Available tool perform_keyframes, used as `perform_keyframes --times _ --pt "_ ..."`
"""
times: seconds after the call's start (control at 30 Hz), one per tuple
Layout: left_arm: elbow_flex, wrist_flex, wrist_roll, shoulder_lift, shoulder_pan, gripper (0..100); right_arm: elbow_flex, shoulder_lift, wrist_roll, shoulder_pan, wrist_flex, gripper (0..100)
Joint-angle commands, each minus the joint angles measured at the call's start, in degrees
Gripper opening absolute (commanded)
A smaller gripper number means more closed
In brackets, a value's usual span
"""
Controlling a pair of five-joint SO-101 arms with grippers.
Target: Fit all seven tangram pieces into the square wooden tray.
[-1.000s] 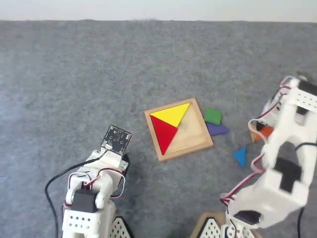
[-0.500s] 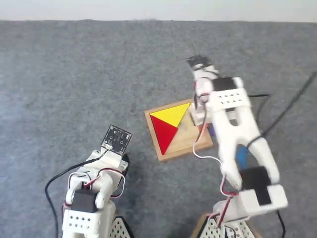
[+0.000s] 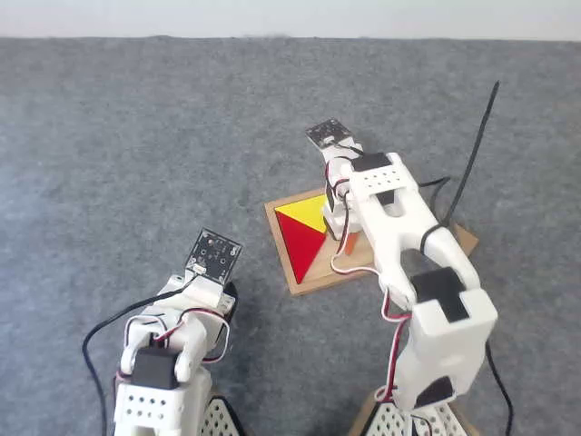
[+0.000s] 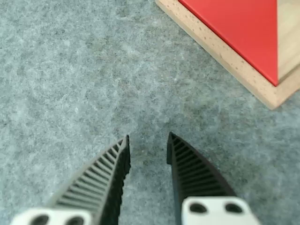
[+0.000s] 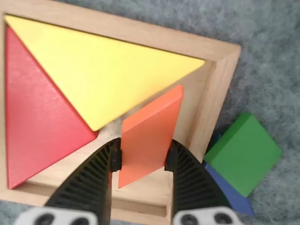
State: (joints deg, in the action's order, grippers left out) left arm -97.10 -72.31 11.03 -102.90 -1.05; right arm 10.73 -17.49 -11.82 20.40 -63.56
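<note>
Over the middle of the desk (image 3: 136,136), the right arm (image 3: 399,245) was stretched out from the near edge, forearm above the right part of the tray (image 3: 279,250), wrist bent down into it. Right gripper (image 5: 142,157) was clamped on the orange piece (image 5: 146,136), one finger on each long side. Orange piece was held tilted above the tray's bare floor, upper end just beside one of the yellow triangle's short edges; could not tell whether it touched the floor. From above, the orange piece (image 3: 349,243) peeked out under the wrist, inside the tray.

Left arm (image 3: 177,341) sat folded at the near-left part of the desk, well apart from the right arm. Left gripper (image 4: 147,150) pointed down at bare grey desk, fingers parted with a narrow gap, nothing between them. Tray corner lay near it, not touching.

Tray contents: yellow triangle (image 5: 101,77) along the far rim, red triangle (image 5: 40,103) along the left rim, both lying flat, short edges touching each other. Same pair from above: yellow (image 3: 304,215), red (image 3: 304,245). Rest of the floor bare wood.

Outside the tray, on the desk at its right rim: green square (image 5: 243,152) just beside the rim, blue piece (image 5: 225,187) touching the green one, partly hidden by a finger.
</note>
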Motion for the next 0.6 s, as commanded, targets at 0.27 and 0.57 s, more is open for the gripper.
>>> perform_keyframes --times 0.27,0.57 --pt "0.66 -0.18 -0.44 -1.23 0.09 12 -10.37 -4.79 2.73 -0.66 0.66 12.8" --pt "0.66 -0.18 -0.44 -1.23 0.09 12 -10.46 -4.62 -0.53 -0.22 1.27 36.7"
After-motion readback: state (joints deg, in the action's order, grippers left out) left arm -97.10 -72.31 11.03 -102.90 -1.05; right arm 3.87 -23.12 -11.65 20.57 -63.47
